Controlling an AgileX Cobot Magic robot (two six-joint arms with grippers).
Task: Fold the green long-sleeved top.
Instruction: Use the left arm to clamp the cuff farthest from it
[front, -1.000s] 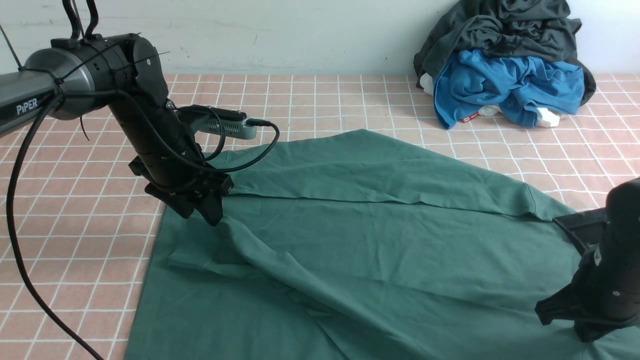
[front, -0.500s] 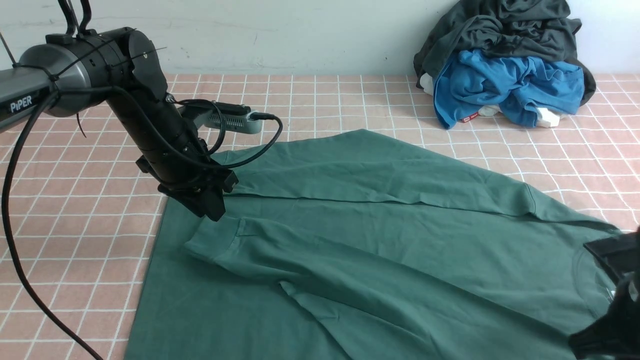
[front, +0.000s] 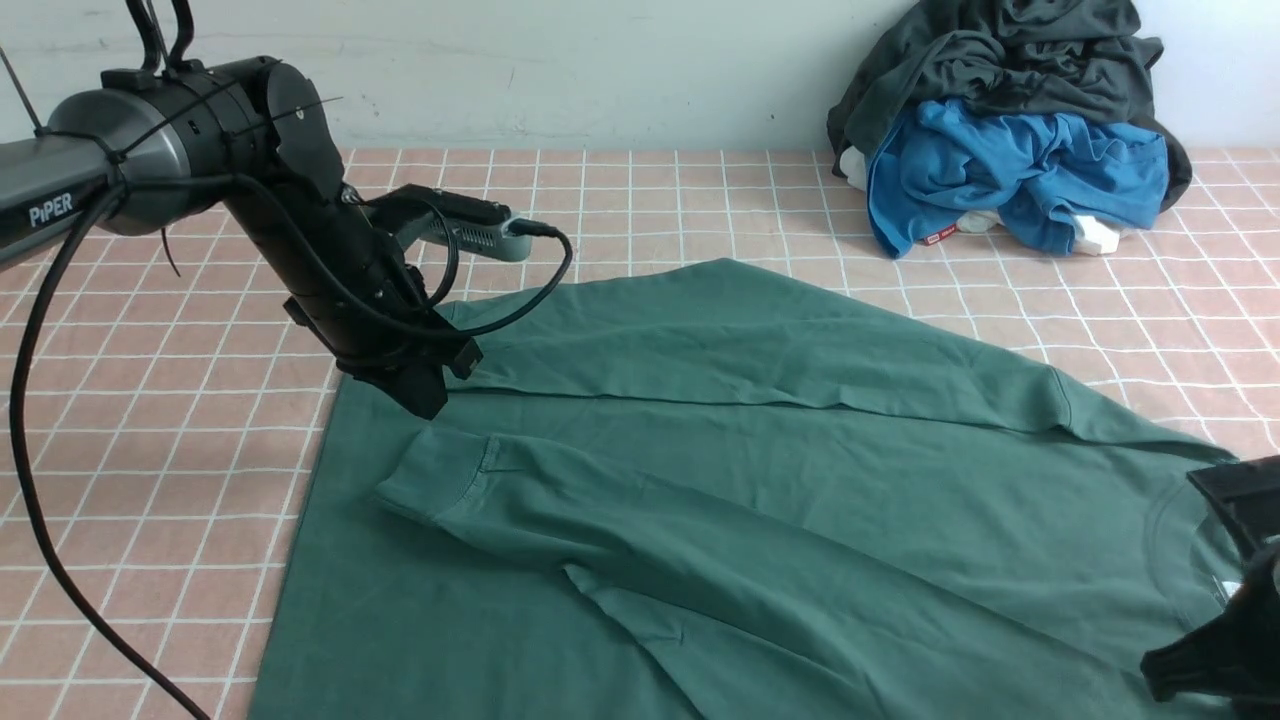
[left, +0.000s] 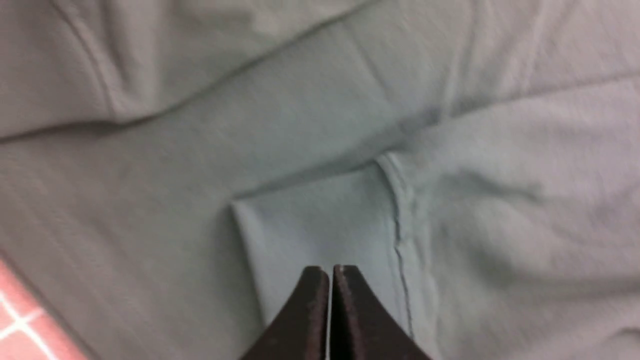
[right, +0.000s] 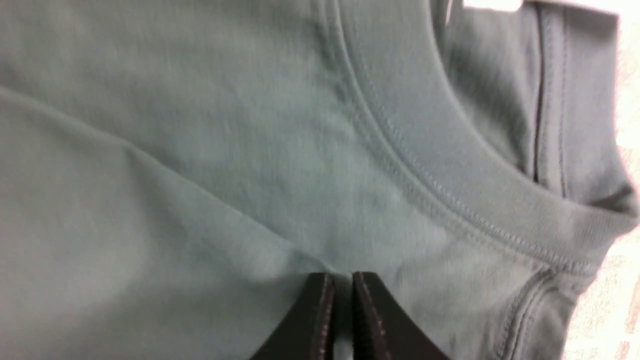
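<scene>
Surface: pink-checked table (front: 700, 200) under a pale wall; a pile of other clothes (front: 1010, 130) sits at its far right corner, well apart from the work.
Top: the green top (front: 800, 480) lies flat across the near middle of the table, with its hem toward the left edge and its collar (right: 450, 165) toward the right edge.
Sleeves: the far sleeve (front: 750, 340) is laid lengthwise along the far side of the body. The near sleeve (front: 700, 540) slants across the body, and its cuff (left: 320, 225) rests on the cloth near the hem end.
Why so: the sleeves look to be tucked inward to give a narrower, tidier shape, so the body can next be doubled over end to end.
Left gripper (left: 330, 272): it hovers just above the cuff with its fingers pressed together and nothing between them. The cuff lies loose on the body below.
Right gripper (right: 340, 277): it is over the chest, just beside the collar. Its fingers are almost together, with only a thin slit between them and no cloth visible in it. I cannot tell whether the tips touch the fabric.
Stage: the sleeves appear done, and the body fold is not yet made.
</scene>
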